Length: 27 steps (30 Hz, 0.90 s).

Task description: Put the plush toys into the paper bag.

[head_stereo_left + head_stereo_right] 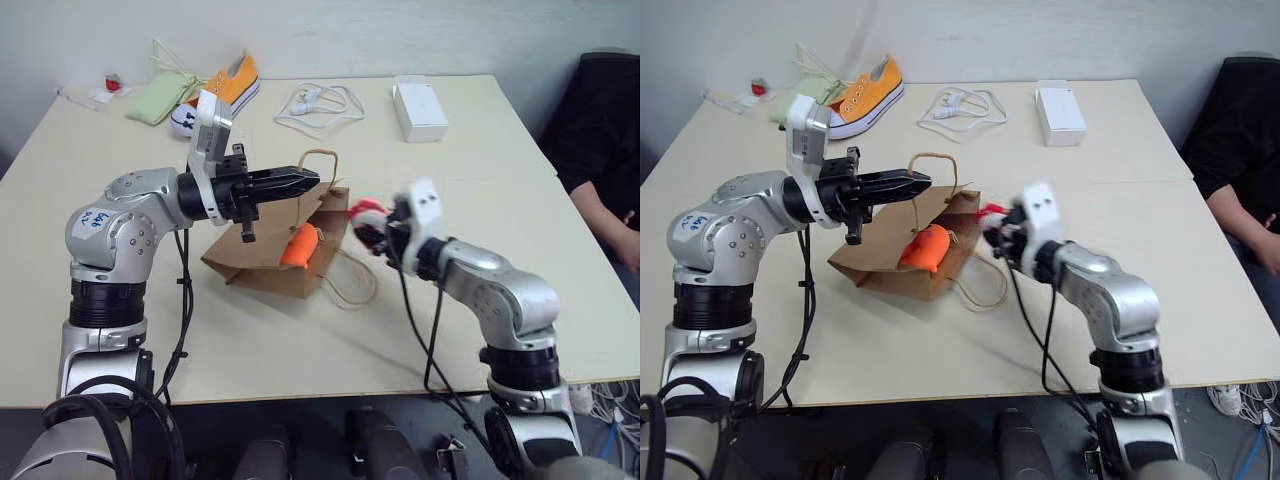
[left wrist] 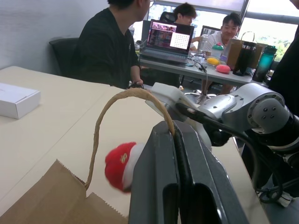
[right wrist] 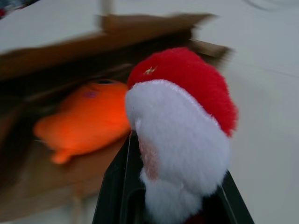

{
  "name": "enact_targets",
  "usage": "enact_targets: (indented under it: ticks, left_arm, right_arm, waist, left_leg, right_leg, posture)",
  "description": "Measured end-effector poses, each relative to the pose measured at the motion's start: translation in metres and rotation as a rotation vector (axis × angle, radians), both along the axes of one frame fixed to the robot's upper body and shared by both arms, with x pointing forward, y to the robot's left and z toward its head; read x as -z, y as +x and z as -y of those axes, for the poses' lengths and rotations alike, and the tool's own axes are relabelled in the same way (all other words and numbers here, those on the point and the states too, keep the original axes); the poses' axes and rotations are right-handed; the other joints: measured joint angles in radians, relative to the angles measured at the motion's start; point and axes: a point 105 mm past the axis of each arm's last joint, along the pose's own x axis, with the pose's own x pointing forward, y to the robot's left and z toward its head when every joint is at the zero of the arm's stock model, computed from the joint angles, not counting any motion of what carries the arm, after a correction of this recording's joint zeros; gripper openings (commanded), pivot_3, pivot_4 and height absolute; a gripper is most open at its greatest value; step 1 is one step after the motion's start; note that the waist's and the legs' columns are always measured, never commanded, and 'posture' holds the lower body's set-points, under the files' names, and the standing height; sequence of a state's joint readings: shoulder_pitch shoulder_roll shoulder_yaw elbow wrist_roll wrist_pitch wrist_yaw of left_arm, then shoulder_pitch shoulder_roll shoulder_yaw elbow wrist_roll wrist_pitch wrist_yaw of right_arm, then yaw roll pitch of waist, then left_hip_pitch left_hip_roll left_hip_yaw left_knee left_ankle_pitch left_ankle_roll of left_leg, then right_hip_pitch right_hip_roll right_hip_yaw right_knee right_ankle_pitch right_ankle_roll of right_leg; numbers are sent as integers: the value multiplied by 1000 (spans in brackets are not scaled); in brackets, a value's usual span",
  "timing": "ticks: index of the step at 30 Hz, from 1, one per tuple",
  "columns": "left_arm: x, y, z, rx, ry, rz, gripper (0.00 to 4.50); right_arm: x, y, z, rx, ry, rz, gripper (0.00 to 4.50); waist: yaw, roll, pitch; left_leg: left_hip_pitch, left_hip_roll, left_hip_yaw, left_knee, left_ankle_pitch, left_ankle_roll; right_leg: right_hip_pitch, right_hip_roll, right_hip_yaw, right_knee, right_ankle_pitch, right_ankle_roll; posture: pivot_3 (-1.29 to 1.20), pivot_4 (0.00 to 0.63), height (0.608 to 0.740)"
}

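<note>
The brown paper bag (image 1: 262, 258) lies on its side mid-table, mouth toward my right arm. My left gripper (image 1: 312, 180) is shut on one of its cord handles (image 2: 122, 96) and holds that handle lifted. The orange plush toy (image 1: 300, 246) lies in the bag's mouth, also seen as the orange plush toy (image 3: 88, 119) in the right wrist view. My right gripper (image 1: 372, 232) is shut on the round red-and-white plush toy (image 3: 187, 116), just in front of the bag's opening. The bag's second handle (image 1: 352, 285) lies loose on the table.
At the back of the table (image 1: 500, 200) lie an orange sneaker (image 1: 228, 85), a green pouch (image 1: 158, 98), a white cable (image 1: 320, 103) and a white box (image 1: 420, 108). A person in black (image 1: 600, 150) sits at the right edge. More people sit at a desk behind (image 2: 177, 32).
</note>
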<state>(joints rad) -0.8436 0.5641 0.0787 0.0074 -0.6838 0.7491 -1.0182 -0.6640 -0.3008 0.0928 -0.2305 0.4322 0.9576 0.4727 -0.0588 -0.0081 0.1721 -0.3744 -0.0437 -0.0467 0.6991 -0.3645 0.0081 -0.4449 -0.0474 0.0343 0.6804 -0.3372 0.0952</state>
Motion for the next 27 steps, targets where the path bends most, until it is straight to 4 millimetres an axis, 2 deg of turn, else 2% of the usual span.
enact_targets:
  ticks: [2, 6, 12, 14, 15, 19, 23, 24, 27]
  left_arm:
    - [0, 0, 1, 4, -2, -1, 0]
    - [5, -4, 3, 13, 11, 1, 0]
    - [5, -6, 4, 18, 19, 4, 0]
    - [5, -7, 4, 18, 20, 5, 0]
    - [5, -7, 4, 17, 20, 5, 0]
    - [5, -6, 3, 5, 18, 6, 0]
    - [5, -4, 2, -6, 13, 4, 0]
    - [5, -3, 2, -9, 12, 2, 0]
    - [5, -2, 1, -13, 9, 4, 0]
  right_arm:
    - [4, 10, -14, -17, -32, 6, 361]
    - [18, 42, -30, 26, -61, -23, 361]
    - [2, 63, -58, 19, 4, -20, 361]
    - [-3, 66, -64, 16, 26, -19, 1091]
    - [-2, 67, -65, 17, 37, -27, 1314]
    - [11, 67, -68, 17, 47, -89, 2840]
    - [11, 56, -67, -23, 73, -109, 4291]
    - [10, 53, -64, -32, 77, -107, 4459]
    - [5, 42, -44, -35, 61, -83, 4459]
  waist:
    - [1, 0, 0]
    - [-2, 0, 0]
    - [-26, 0, 0]
    - [-34, 0, 0]
    - [-35, 0, 0]
    - [-43, 0, 0]
    - [-48, 0, 0]
    - [-48, 0, 0]
    - [-43, 0, 0]
  left_leg:
    - [0, 0, 0, 0, 0, 0]
    - [0, -1, 0, 0, 0, 0]
    - [0, 0, -2, 0, 0, 0]
    - [0, 0, -2, 0, 0, 0]
    - [0, 0, -3, 0, 0, 0]
    - [0, 0, -3, 0, 0, 0]
    - [0, 0, -4, 0, 0, 0]
    - [0, 0, -4, 0, 0, 0]
    - [0, -1, -5, 0, 0, 0]
  right_leg:
    - [0, 0, 0, 0, 0, 0]
    - [0, -1, -1, 0, 0, 0]
    - [0, -1, -3, 1, 0, 0]
    - [0, -1, -4, 2, 0, 0]
    - [0, -1, -4, 2, 0, 0]
    - [0, -1, -4, 2, 0, 0]
    - [0, -1, -4, 3, 0, 0]
    - [0, -1, -4, 3, 0, 0]
    - [0, -1, -4, 3, 0, 0]
  posture:
    - [0, 150, 740]
    - [0, 150, 740]
    - [0, 150, 740]
    - [0, 150, 740]
    - [0, 150, 740]
    - [0, 150, 740]
    - [0, 150, 740]
    - [0, 150, 740]
    - [0, 150, 740]
